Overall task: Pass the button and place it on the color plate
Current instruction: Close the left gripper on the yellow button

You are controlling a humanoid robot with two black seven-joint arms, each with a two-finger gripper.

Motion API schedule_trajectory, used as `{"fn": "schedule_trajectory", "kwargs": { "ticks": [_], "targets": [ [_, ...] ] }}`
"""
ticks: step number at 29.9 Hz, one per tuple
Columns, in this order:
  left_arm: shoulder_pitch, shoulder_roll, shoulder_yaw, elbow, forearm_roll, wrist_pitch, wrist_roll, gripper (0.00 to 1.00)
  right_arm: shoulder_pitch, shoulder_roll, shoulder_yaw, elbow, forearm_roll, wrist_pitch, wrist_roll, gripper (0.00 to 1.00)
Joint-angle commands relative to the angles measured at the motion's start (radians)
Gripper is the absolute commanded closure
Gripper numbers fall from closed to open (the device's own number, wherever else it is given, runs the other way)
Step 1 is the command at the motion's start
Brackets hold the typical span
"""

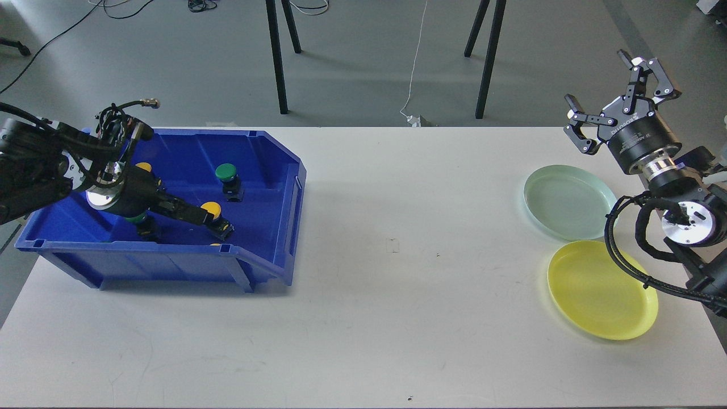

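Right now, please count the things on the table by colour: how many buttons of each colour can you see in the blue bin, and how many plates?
Yellow buttons: 2 clearly seen, one at the left gripper, one behind the arm
Green buttons: 1 clearly seen; green under the arm is unclear
Pale green plates: 1
Yellow plates: 1
Blue bins: 1
Total: 6

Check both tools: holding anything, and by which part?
Right tool: open, empty. Left tool sits at a yellow button in the blue bin; grip can't be told.

Left gripper (211,218) fingers dark, indistinct inside blue bin (272,227) (left of frame), overlapping yellow button (212,209). Another green button (136,218) mostly hidden under arm. Right arm cut off at right edge.
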Motion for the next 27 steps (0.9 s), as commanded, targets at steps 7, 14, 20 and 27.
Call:
{"fn": "schedule_trajectory", "kwargs": {
  "ticks": [7, 14, 20, 27],
  "targets": [
    [-0.002, -0.033, -0.009, 0.007, -0.007, 0.0, 0.0, 0.05, -0.008, -0.018, 0.0, 0.002, 0.001, 0.0, 0.0, 0.01],
    [0.0, -0.039, -0.011, 0.005, -0.008, 0.0, 0.0, 0.07, -0.009, -0.018, 0.006, 0.0, 0.001, 0.0, 0.0, 0.01],
    [0.016, -0.062, -0.011, 0.02, -0.011, 0.0, 0.0, 0.12, -0.017, -0.016, 0.006, 0.0, 0.0, 0.0, 0.0, 0.01],
    [0.018, -0.063, -0.011, 0.027, -0.011, 0.0, 0.0, 0.49, -0.018, -0.015, 0.006, 0.0, 0.0, 0.0, 0.0, 0.01]
  ]
}}
